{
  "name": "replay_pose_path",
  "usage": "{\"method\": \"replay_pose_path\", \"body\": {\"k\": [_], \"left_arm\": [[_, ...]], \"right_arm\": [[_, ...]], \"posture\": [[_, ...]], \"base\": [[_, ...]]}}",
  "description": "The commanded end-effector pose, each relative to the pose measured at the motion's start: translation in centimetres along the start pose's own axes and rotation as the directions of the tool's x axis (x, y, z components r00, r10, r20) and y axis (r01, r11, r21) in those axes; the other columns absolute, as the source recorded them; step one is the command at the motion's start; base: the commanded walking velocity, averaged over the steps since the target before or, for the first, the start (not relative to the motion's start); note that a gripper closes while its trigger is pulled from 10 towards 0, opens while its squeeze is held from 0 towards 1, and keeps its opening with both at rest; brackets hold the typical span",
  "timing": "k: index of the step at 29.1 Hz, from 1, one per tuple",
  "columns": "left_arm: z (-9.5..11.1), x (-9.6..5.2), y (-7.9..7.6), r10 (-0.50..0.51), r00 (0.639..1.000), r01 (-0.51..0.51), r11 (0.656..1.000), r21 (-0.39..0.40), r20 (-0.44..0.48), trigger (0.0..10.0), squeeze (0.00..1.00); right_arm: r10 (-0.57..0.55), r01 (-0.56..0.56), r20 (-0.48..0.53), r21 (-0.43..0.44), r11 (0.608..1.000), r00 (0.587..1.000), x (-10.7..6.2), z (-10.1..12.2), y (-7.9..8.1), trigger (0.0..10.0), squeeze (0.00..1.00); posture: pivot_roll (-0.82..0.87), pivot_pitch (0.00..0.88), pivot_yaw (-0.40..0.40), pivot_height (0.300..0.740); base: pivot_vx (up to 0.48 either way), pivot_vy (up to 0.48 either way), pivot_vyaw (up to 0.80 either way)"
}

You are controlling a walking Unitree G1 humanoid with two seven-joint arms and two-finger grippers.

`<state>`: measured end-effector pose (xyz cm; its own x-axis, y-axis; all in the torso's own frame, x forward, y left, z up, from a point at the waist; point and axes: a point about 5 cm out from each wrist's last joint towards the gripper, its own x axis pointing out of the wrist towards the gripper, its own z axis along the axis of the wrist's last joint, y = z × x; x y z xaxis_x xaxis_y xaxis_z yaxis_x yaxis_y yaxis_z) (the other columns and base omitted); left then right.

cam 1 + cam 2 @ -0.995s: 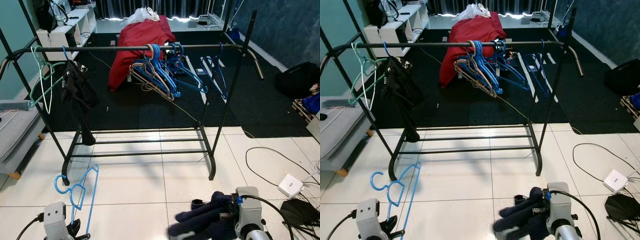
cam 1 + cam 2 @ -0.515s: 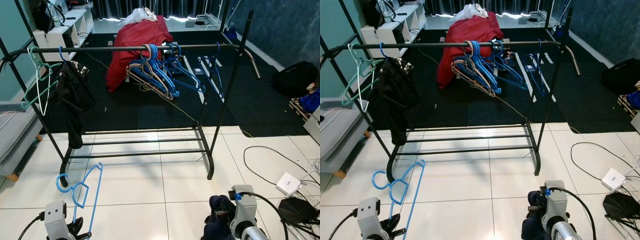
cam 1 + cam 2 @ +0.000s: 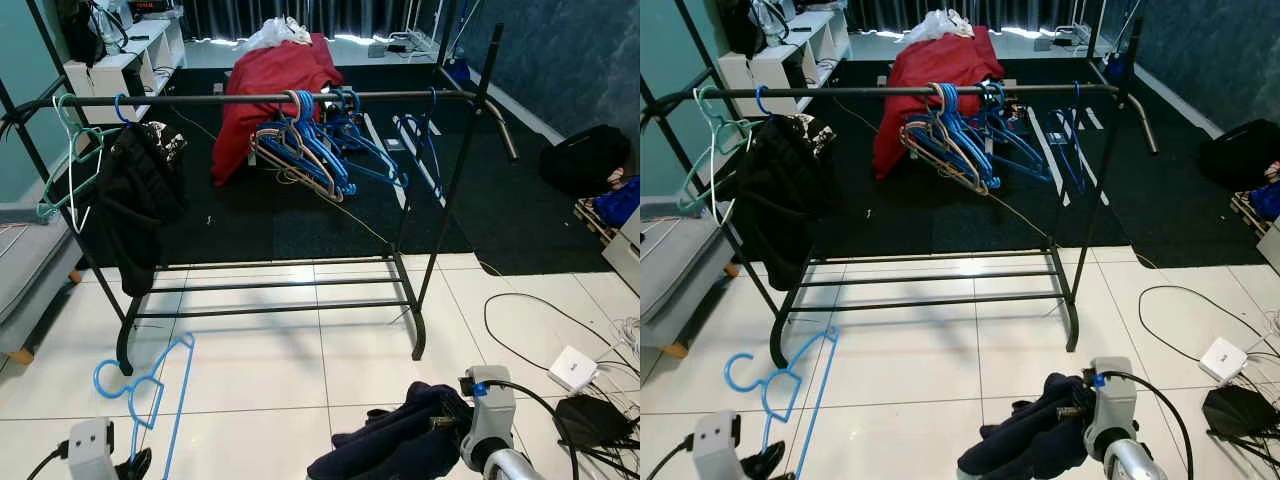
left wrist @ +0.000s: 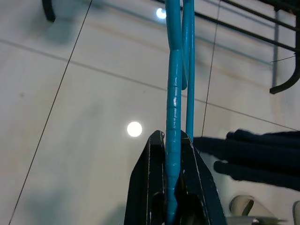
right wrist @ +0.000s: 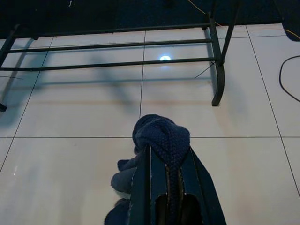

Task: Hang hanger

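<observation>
My left gripper (image 4: 171, 137) is shut on the bar of a light blue plastic hanger (image 3: 141, 383), held low over the white tiles at the lower left, hook toward the rack's left foot. My right gripper (image 5: 168, 150) is shut on a dark navy knitted garment (image 3: 392, 447), which droops to the floor at the lower right. Ahead stands a black clothes rack; its top rail (image 3: 230, 98) carries a green hanger (image 3: 66, 150), a black garment (image 3: 135, 195) and a bunch of blue and pink hangers (image 3: 318, 150).
A red cloth heap (image 3: 272, 85) lies on the dark carpet behind the rack. Cables, a white adapter (image 3: 572, 368) and a black box (image 3: 585, 420) lie at the right. There is a grey seat (image 3: 18, 285) at the left and a black bag (image 3: 585, 160) at the far right.
The view has shifted a little. The navy garment in my right gripper swung in under it and has spread out leftward again. The blue hanger sits lower in view.
</observation>
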<state>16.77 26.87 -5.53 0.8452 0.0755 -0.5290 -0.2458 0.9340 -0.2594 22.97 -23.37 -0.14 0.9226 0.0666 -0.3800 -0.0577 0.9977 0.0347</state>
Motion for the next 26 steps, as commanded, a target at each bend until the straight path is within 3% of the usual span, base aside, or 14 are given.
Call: {"method": "replay_pose_path", "body": {"k": [1,9,14,26], "left_arm": [[0.0,-0.5,1.0,0.019,1.0,-0.019,1.0,0.003,0.001,10.0,0.0],[-0.2,-0.8,1.3,0.024,1.0,-0.024,1.0,-0.003,-0.008,10.0,0.0],[0.2,0.2,0.0,0.003,1.0,-0.003,1.0,-0.002,0.01,10.0,0.0],[0.4,0.5,-0.6,-0.007,1.0,0.007,1.0,0.0,0.023,10.0,0.0]], "right_arm": [[-0.004,0.004,0.012,0.01,1.0,1.0,0.0,0.0,0.0,10.0,0.0],[-0.002,0.002,0.015,0.013,1.0,1.0,0.0,0.0,0.1,10.0,0.0],[-0.004,0.004,0.012,0.015,1.0,1.0,0.0,-0.2,0.1,10.0,0.0],[-0.006,0.006,0.005,0.016,1.0,1.0,0.0,-0.4,0.0,10.0,0.0]], "posture": [[0.04,0.064,-0.01,0.735],[0.04,0.08,0.005,0.735],[0.06,0.086,0.01,0.735],[0.05,0.093,-0.001,0.735]], "base": [[0.0,0.0,0.0],[0.0,0.0,0.0],[0.0,0.0,0.0],[0.0,0.0,0.0]]}}
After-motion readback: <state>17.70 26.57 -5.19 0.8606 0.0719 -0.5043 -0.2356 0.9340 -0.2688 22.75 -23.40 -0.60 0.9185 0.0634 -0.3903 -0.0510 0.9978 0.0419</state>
